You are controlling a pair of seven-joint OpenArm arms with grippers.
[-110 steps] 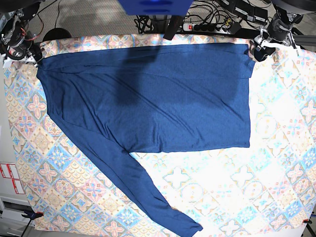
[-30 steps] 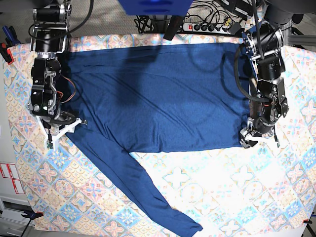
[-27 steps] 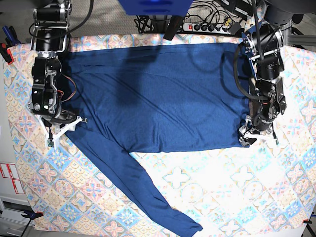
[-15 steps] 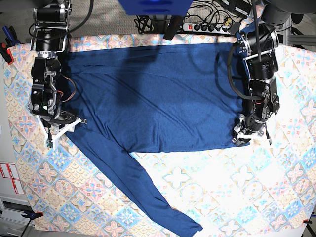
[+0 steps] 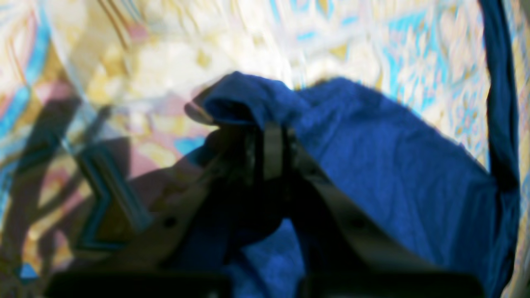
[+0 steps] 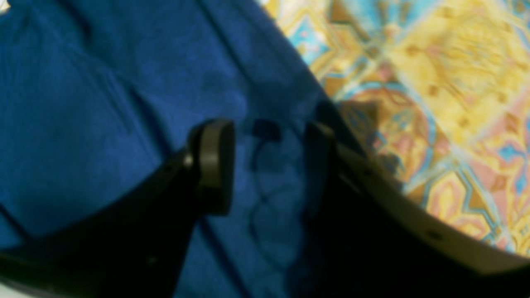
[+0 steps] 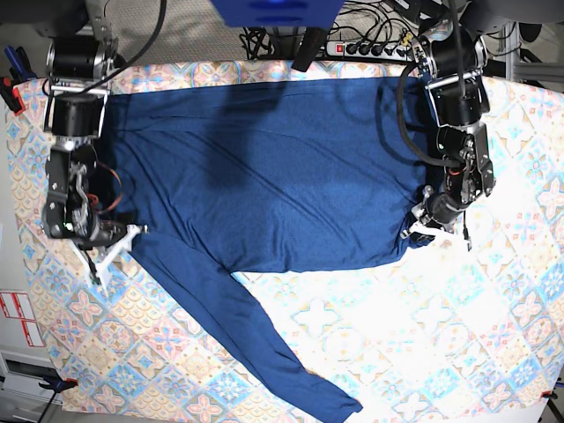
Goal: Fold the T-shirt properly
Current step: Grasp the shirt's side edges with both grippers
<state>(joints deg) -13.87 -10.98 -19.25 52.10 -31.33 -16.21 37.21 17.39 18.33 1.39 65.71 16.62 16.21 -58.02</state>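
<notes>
Now left pincer (image 5: pixel 271 136) pinching T-shirt (image 5: pixel 372 165) corner; right pincer (image 6: pixel 265 161) agape.

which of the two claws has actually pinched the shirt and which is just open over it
The left claw is the one pinching: shut on a bunched corner of the T-shirt. The right claw stands open, fabric showing flat between its fingers.

The left gripper (image 7: pixel 421 231) moved inward along the tablecloth (image 7: pixel 493 291) and closed on the hem corner of the T-shirt (image 7: pixel 273 167), dragging that corner toward the shirt's middle so the straight edge there bunched. The right gripper (image 7: pixel 115 251) slid a little lower along the shirt's side, and its arm shifted outward.
</notes>
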